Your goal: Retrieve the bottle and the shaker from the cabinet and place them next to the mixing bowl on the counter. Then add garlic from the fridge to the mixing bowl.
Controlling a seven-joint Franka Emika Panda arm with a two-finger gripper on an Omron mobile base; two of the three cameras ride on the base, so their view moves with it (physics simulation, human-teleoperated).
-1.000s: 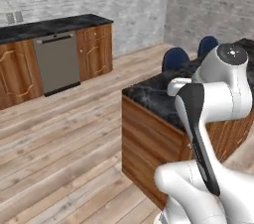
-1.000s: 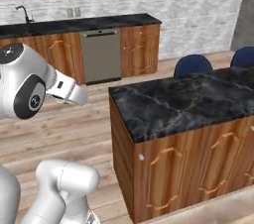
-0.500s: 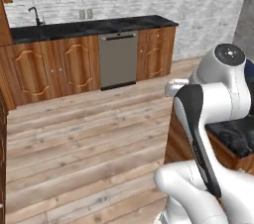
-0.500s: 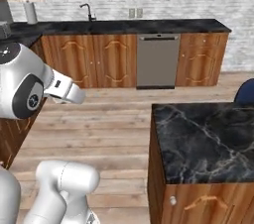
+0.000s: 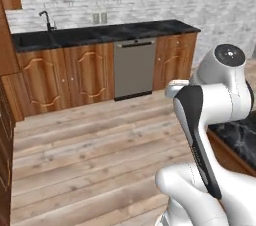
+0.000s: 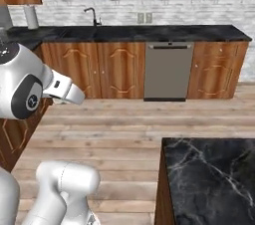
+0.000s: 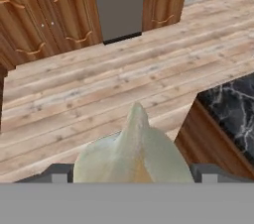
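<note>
Garlic bulb [image 7: 133,156] clamped between the gripper [image 7: 132,174] fingers (tips hidden behind it), above plank floor [image 7: 99,94], marble island counter [image 7: 233,106] at right, dishwasher [image 7: 117,5] ahead.

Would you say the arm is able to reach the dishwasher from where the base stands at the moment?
Probably not: the dishwasher stands against the far wall across open wood floor, and the end effector is already carrying the garlic.

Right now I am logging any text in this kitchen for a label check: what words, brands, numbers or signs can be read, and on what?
None can be read: the dishwasher, the cabinets, the wall outlets and the garlic between the jaws carry no legible text.
</note>
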